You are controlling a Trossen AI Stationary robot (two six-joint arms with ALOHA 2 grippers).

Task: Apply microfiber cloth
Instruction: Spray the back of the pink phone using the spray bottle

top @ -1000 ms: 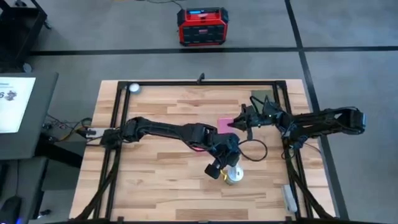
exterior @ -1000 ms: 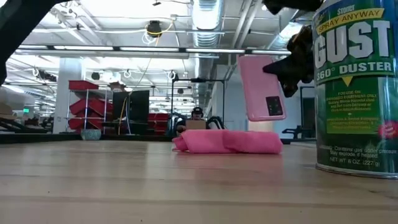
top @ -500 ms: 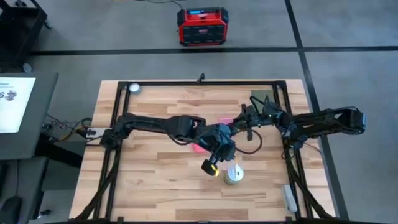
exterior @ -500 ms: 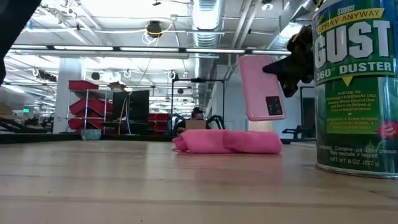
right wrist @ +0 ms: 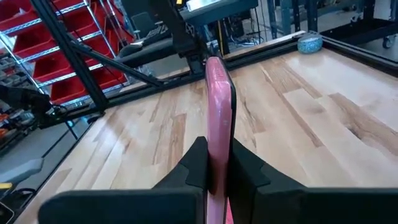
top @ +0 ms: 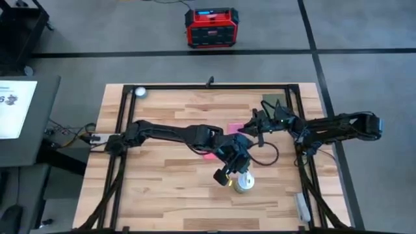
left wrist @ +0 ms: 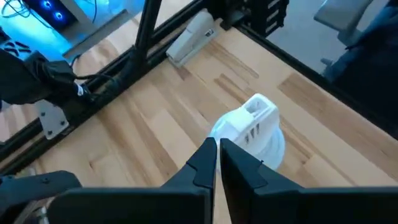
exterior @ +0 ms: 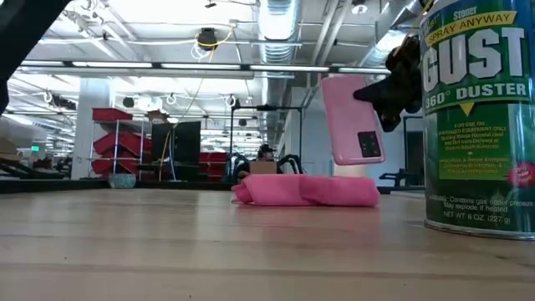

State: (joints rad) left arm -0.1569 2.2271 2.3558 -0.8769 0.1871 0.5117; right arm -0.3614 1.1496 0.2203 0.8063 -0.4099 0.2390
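The microfiber cloth (exterior: 305, 190) lies crumpled on the table near its middle. In the high view the cloth (top: 209, 155) is partly hidden under my left arm. A pale-pink phone (exterior: 353, 117) stands upright just above the cloth, with my right gripper (right wrist: 214, 163) shut on it. My right gripper (top: 252, 127) reaches in from the table's right. My left gripper (left wrist: 217, 155) is shut and points down at the white cap (left wrist: 252, 127) of a duster can (top: 244, 184), toward the near edge from the cloth. My right gripper pinches the phone's two flat faces (right wrist: 217, 134) between its two fingers (right wrist: 196, 163), at one long edge near the upper end (exterior: 380, 96). The fingers come in level from the table's right. The phone hangs upright, clear of the cloth below it. My left gripper has its shut fingertips (left wrist: 208, 152) at the edge of the can's white cap; I cannot tell whether they touch it.
An olive-green pad (top: 273, 103) lies at the far right and a small pale tub (top: 140, 91) at the far left corner. A grey object (top: 302, 207) lies by the near right rail. A black frame (top: 195, 86) borders the table.
My left arm has swung a little toward the table's left and far edge, then come back beside the duster can. My right gripper has kept the phone up over the cloth.
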